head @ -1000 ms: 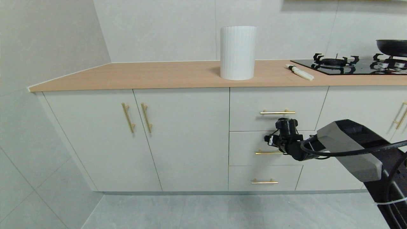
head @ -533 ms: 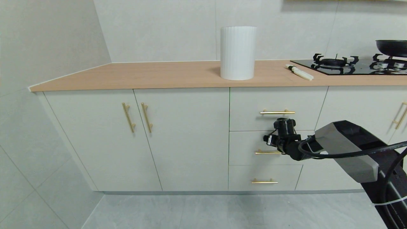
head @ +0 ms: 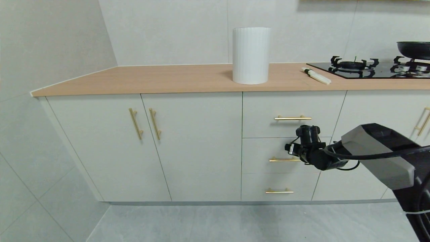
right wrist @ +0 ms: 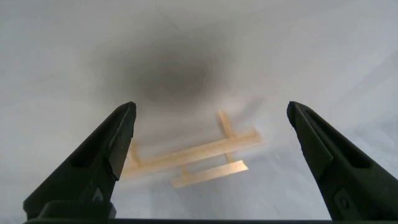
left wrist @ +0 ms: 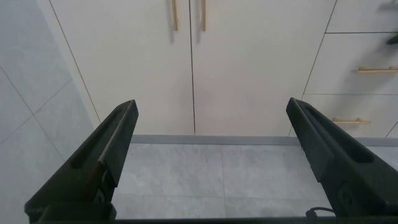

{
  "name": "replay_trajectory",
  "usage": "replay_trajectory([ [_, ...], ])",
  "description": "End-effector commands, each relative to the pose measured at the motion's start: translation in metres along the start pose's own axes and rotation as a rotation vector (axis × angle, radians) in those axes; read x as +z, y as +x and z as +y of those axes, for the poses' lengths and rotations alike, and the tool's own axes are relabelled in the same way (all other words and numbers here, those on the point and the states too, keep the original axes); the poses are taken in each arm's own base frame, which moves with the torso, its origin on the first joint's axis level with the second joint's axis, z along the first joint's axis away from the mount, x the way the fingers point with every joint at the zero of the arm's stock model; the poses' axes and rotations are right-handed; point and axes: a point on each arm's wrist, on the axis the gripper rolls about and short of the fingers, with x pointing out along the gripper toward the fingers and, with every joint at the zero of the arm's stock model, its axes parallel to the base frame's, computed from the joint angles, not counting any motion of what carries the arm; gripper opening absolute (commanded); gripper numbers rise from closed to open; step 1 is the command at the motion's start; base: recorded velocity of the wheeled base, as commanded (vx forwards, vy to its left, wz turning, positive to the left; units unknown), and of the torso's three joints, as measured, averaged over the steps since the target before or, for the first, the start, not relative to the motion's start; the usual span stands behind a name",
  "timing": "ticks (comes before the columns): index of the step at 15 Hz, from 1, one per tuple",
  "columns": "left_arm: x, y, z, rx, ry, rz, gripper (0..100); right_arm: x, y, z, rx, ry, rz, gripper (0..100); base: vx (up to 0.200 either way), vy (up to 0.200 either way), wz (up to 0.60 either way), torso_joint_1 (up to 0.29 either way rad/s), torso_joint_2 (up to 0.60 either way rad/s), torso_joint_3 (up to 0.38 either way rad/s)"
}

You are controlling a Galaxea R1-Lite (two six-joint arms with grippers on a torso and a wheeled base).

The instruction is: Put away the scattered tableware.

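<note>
Black pan [head: 414,49] on the gas hob [head: 368,72], far right.

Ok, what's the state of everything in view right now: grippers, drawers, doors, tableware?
Right gripper: open, facing the middle drawer handle, not gripping it.
Left gripper: open, empty.
Three drawers: shut.
Cabinet doors: shut.
White ribbed holder: upright on the counter.
White utensil: lying flat on the counter by the stove.
Pan: on the stove.
</note>
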Motion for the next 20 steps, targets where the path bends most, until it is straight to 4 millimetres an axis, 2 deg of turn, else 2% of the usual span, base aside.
replay_trajectory([
  [1, 0.0, 0.0, 0.0, 0.0, 0.0, 0.0, 100, 0.032, -0.068, 0.006, 0.071, -0.015, -0.008, 100, 0.0, 0.0, 0.0, 0.0, 0.0, 0.0],
  [3, 0.0, 0.0, 0.0, 0.0, 0.0, 0.0, 100, 0.056, -0.119, 0.002, 0.096, -0.013, -0.046, 100, 0.0, 0.0, 0.0, 0.0, 0.0, 0.0],
  [4, 0.0, 0.0, 0.0, 0.0, 0.0, 0.0, 100, 0.066, -0.151, -0.005, 0.101, -0.009, -0.071, 100, 0.0, 0.0, 0.0, 0.0, 0.0, 0.0],
  [6, 0.0, 0.0, 0.0, 0.0, 0.0, 0.0, 100, 0.073, -0.227, -0.033, 0.098, 0.008, -0.123, 100, 0.0, 0.0, 0.0, 0.0, 0.0, 0.0],
  [7, 0.0, 0.0, 0.0, 0.0, 0.0, 0.0, 100, 0.071, -0.277, -0.054, 0.117, 0.021, -0.167, 100, 0.0, 0.0, 0.0, 0.0, 0.0, 0.0],
  [8, 0.0, 0.0, 0.0, 0.0, 0.0, 0.0, 100, 0.069, -0.316, -0.07, 0.133, 0.027, -0.225, 100, 0.0, 0.0, 0.0, 0.0, 0.0, 0.0],
  [10, 0.0, 0.0, 0.0, 0.0, 0.0, 0.0, 100, 0.056, -0.383, -0.109, 0.119, -0.014, -0.347, 100, 0.0, 0.0, 0.0, 0.0, 0.0, 0.0],
  [11, 0.0, 0.0, 0.0, 0.0, 0.0, 0.0, 100, 0.047, -0.404, -0.124, 0.094, -0.03, -0.386, 100, 0.0, 0.0, 0.0, 0.0, 0.0, 0.0],
  [12, 0.0, 0.0, 0.0, 0.0, 0.0, 0.0, 100, 0.032, -0.44, -0.146, 0.059, -0.026, -0.467, 100, 0.0, 0.0, 0.0, 0.0, 0.0, 0.0],
  [14, 0.0, 0.0, 0.0, 0.0, 0.0, 0.0, 100, 0.005, -0.493, -0.169, 0.067, -0.023, -0.547, 100, 0.0, 0.0, 0.0, 0.0, 0.0, 0.0],
  [16, 0.0, 0.0, 0.0, 0.0, 0.0, 0.0, 100, -0.027, -0.53, -0.188, 0.085, -0.094, -0.553, 100, 0.0, 0.0, 0.0, 0.0, 0.0, 0.0],
  [17, 0.0, 0.0, 0.0, 0.0, 0.0, 0.0, 100, -0.042, -0.538, -0.194, 0.118, -0.112, -0.542, 100, 0.0, 0.0, 0.0, 0.0, 0.0, 0.0],
  [20, 0.0, 0.0, 0.0, 0.0, 0.0, 0.0, 100, -0.072, -0.546, -0.203, 0.104, -0.111, -0.547, 100, 0.0, 0.0, 0.0, 0.0, 0.0, 0.0],
])
